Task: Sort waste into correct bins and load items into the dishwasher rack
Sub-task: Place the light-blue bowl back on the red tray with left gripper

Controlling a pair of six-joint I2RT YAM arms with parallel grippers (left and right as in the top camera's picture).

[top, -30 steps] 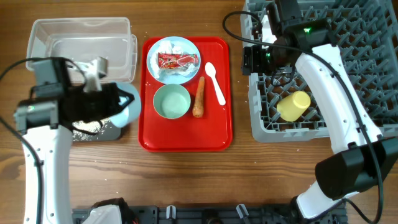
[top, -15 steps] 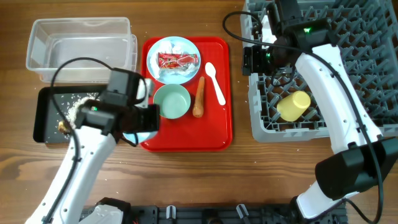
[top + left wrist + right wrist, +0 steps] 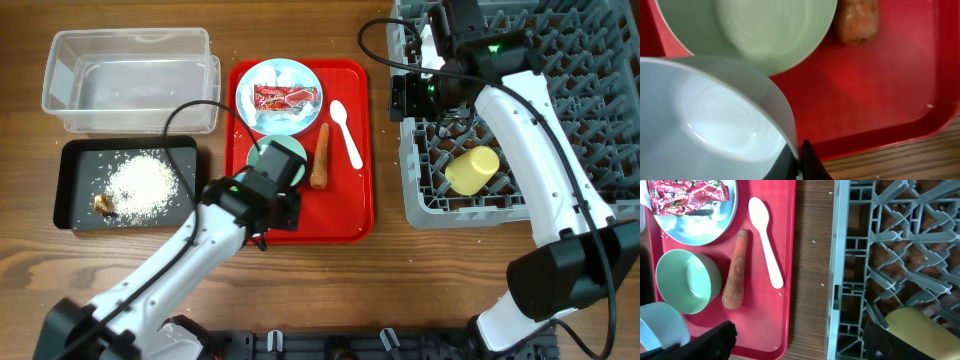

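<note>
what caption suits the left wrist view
Left gripper holds light-blue bowl over red tray, near mint bowl and carrot

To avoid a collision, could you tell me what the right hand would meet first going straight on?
Probably the edge of the dishwasher rack, though depth is unclear.

Empty light-blue bowl point(image 3: 710, 120) is held near the upright pale mint bowl point(image 3: 760, 25) beside the carrot point(image 3: 857, 20).
</note>
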